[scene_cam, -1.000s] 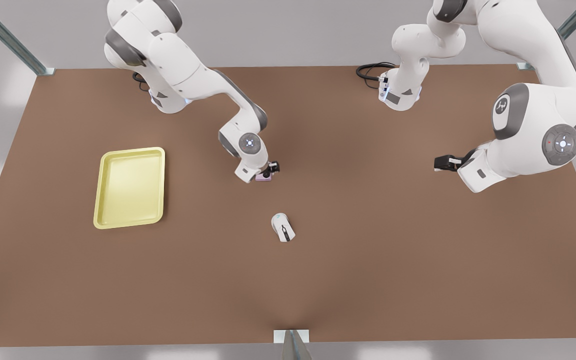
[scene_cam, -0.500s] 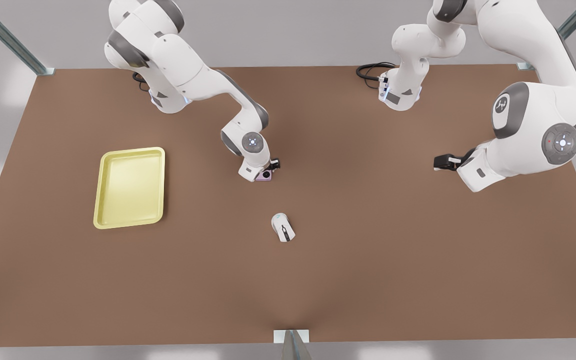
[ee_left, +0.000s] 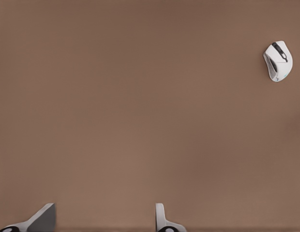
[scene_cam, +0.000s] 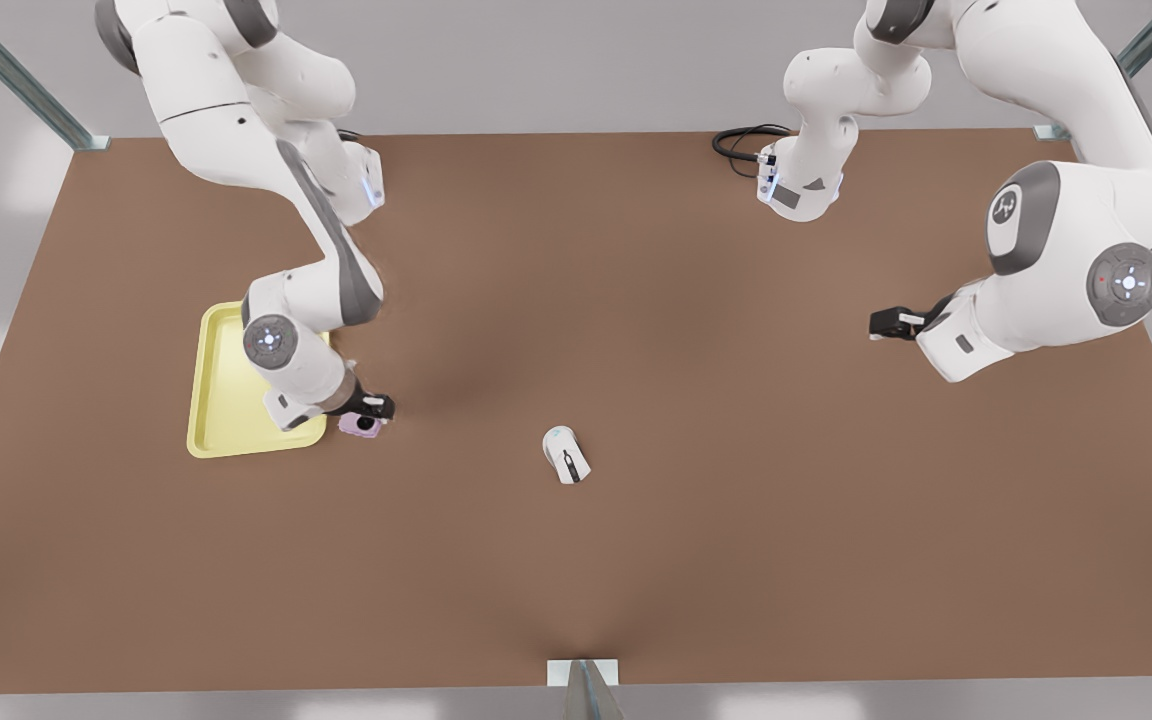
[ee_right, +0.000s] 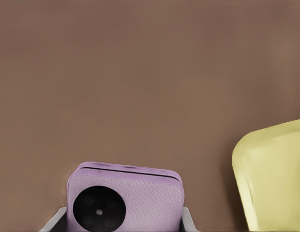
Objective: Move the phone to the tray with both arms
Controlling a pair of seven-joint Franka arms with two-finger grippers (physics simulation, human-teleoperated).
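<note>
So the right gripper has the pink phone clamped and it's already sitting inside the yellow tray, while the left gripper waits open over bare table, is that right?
Not quite. The phone is not in the tray yet: the front view shows it held just past the tray's corner, on the side toward the computer mouse. The rest holds: the right gripper clamps the phone, and the left gripper waits with its jaws open over bare table.

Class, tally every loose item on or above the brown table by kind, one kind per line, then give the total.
Phone, held in the right gripper: 1
Tray: 1
Computer mouse: 1
Total: 3
</note>
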